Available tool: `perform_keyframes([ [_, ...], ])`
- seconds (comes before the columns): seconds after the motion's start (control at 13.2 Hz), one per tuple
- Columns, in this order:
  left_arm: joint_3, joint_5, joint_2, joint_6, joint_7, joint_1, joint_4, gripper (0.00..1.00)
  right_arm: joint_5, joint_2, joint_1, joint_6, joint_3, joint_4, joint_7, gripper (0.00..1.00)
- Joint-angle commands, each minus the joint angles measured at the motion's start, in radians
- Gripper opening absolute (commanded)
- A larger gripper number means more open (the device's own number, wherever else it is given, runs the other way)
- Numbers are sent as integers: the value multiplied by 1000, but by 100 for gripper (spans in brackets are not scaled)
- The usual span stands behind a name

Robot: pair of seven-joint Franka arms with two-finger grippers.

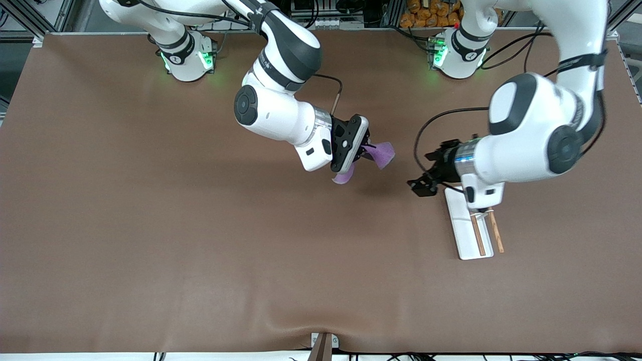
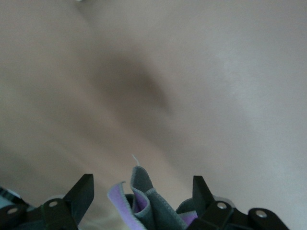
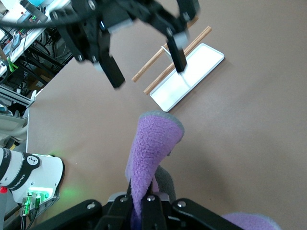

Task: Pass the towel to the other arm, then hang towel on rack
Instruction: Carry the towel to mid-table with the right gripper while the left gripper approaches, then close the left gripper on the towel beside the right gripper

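Right now the towel [image 1: 379, 153] is up in the air over the middle of the brown table [image 1: 150, 225], pinched in the right gripper [image 1: 365, 150]. One purple flap sticks out past the fingertips toward the left arm's end of the table, and a shorter fold [image 1: 344, 176] droops below the gripper body. In the right wrist view the cloth [image 3: 152, 153] stands up from between the closed fingers as a long fuzzy tongue, its length running straight away from the gripper, its rounded tip aimed at the left gripper.

The right arm reaches from its base across the table's middle, its forearm angled down and its hand turned sideways toward the other arm. The left arm bends at the elbow and is held high, its hand pointing mostly down and leaning toward the towel. The left gripper [image 1: 424, 183] hangs high above the rack's [image 1: 471, 228] farther end, fingers spread wide with nothing between them; the right wrist view shows those two dark fingers [image 3: 111, 72] well apart.

The rack lies toward the left arm's end of the table, its white tray [image 3: 192, 76] lengthways toward the front camera, the two wooden rods [image 1: 486, 231] running parallel along it.

No readable writing shows on the arms or the rack.
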Motion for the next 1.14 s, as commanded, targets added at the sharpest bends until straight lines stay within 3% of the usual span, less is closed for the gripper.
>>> perform_keyframes([
  [0.0, 3, -29, 5, -11, -44, -1, 22, 77, -18, 11, 11, 1, -7, 20, 14, 0],
  [0.38, -12, -52, -1, -45, -151, -24, 24, 65, -17, 19, 20, 21, -7, 20, 15, 0],
  [0.76, -26, -52, 2, -138, -239, -22, 21, 64, -18, 19, 20, 26, -7, 20, 15, 0],
  [1.06, -40, -52, -2, -146, -297, -22, 24, 42, -20, 19, 26, 26, -8, 20, 15, 0],
])
